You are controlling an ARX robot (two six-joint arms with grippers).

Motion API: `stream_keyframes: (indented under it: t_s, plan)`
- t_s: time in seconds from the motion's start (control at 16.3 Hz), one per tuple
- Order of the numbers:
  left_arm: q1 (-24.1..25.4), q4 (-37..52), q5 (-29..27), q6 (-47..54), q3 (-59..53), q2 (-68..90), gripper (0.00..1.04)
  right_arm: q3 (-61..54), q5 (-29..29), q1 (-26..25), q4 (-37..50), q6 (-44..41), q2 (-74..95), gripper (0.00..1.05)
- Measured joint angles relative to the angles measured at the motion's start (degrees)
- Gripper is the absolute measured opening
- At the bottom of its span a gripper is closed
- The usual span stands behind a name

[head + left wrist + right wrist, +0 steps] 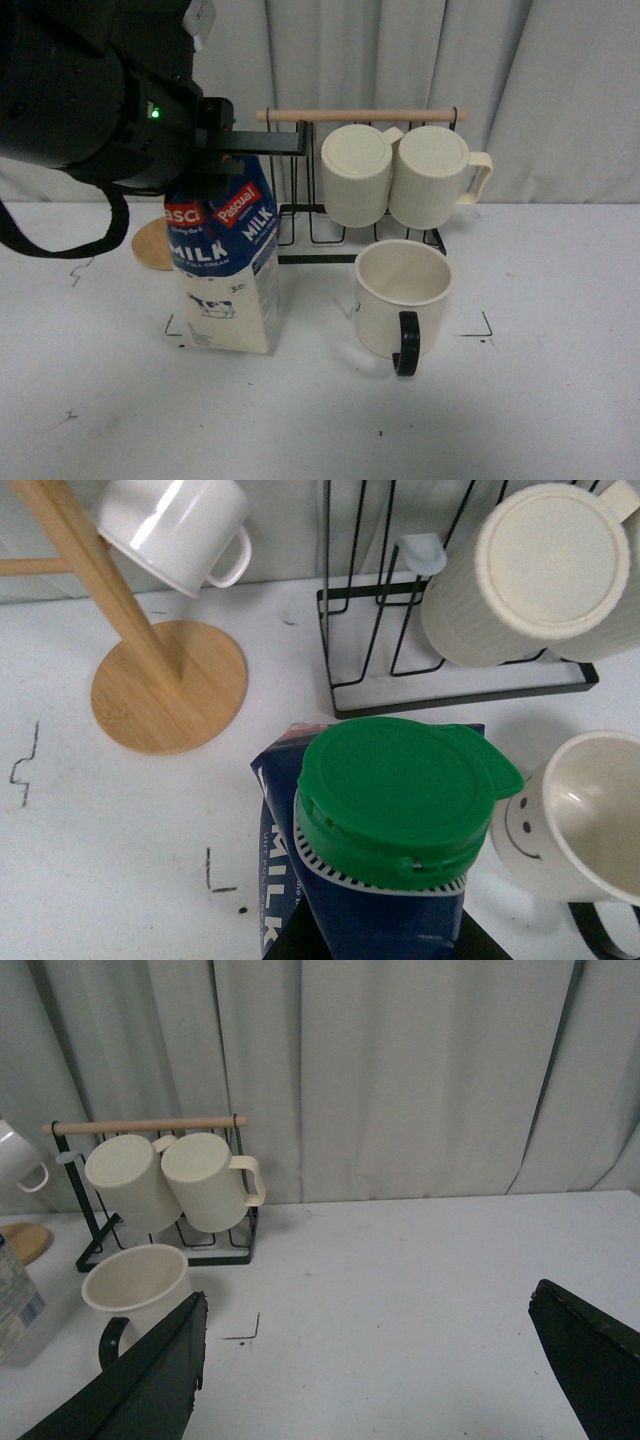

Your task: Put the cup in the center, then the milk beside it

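The tall blue-and-white carton [225, 265], with red labels reading "Pascual", white "MILK" lettering and a cow drawing, is held tilted over the white desk [560, 400]. It is just beside the wide cream mug with the dark handle [403, 298], not touching it. The left hand [240, 158] sits at the carton's green cap [400, 800]; it grips the carton. The right hand [367, 1305] is spread wide and empty.

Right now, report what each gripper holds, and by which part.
The left gripper looks clamped on the milk at its top, just under the green cap. The right gripper is open and holds nothing.
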Motion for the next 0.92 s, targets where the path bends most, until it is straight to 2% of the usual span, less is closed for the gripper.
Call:
stream_keyframes:
  t_s: [0.31, 0.92]
  plan:
    - [-4.17, 0.39, -0.37, -2.89, 4.28, 4.68, 0.04, 0.0, 0.0, 0.0, 0.0, 0.0, 0.0, 0.98]
    - [-5.92, 1.03, -2.91, -3.89, 5.75, 8.94, 0.04, 0.0, 0.0, 0.0, 0.0, 0.0, 0.0, 0.98]
